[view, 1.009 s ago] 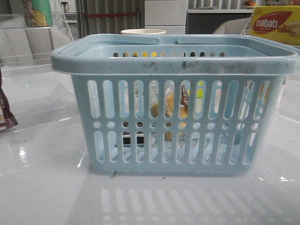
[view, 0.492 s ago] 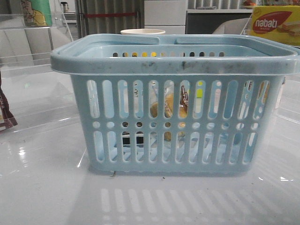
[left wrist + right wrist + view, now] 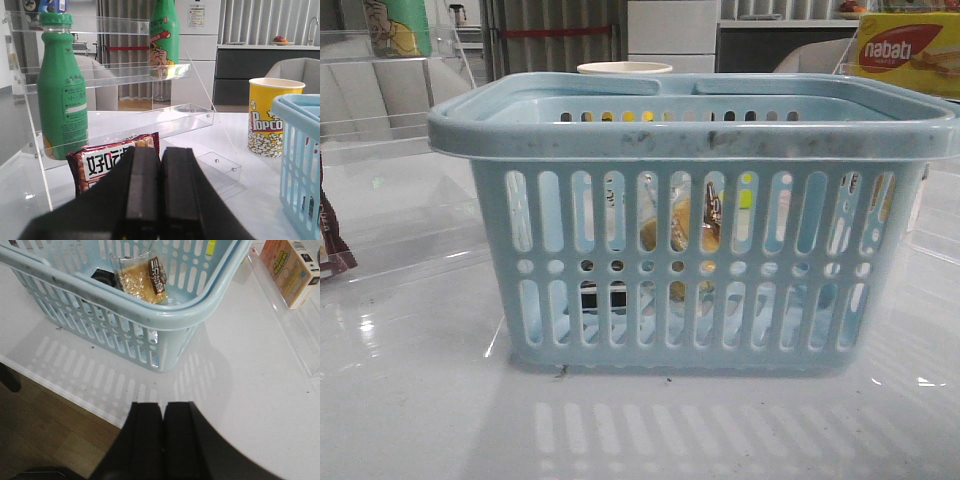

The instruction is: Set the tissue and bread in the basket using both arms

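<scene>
Hidden behind the slots

The basket [image 3: 695, 135] wall screens the bread [image 3: 682, 225] – only yellow slivers show – and the tissue [image 3: 590, 297] is just dark patches; the cup [image 3: 625, 69] behind shows only its rim.

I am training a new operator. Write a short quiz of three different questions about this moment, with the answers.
1. True or false: the bread lies inside the basket.
2. Multiple choice: how do the fingers of the left hand stand? A) wide open B) closed together, holding nothing C) closed on the bread
3. Fill in: the dark packet beside the bread in the basket is the ____.

Key
1. True; the right wrist view shows it on the basket floor.
2. B; the right hand is closed and empty too.
3. tissue, only partly visible.
</scene>
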`<state>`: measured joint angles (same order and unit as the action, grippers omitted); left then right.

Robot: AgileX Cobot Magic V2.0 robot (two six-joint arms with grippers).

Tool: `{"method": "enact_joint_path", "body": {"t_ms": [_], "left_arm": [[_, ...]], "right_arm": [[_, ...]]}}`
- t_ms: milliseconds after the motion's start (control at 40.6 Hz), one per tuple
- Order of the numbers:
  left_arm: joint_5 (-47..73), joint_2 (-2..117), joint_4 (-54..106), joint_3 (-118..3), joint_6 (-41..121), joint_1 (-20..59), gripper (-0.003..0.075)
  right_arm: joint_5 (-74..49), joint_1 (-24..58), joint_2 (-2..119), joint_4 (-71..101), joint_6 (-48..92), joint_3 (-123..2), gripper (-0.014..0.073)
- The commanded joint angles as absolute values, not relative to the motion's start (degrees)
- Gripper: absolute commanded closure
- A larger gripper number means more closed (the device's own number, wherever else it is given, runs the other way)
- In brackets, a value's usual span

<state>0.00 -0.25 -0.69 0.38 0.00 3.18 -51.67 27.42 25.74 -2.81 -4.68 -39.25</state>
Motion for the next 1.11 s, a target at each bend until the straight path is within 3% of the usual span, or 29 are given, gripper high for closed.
{"method": "enact_joint_path", "body": {"t_ms": [0, 959, 1082], "left_arm": [[-5.5, -1.4, -0.7, 0.7, -0.4, 3.6, 0.0627], [-5.5, -1.4, -0.7, 0.7, -0.4, 3.6, 0.0627], [-5.5, -1.4, -0.7, 0.7, -0.4, 3.6, 0.0627]], "right_arm": [[-47.6, 27.3, 26.0, -3.8, -4.4, -40.8, 0.0536], [-47.6, 27.3, 26.0, -3.8, -4.4, -40.8, 0.0536], [-41.7, 25.0, 23.6, -4.4, -4.4, -37.2, 0.0536]]}}
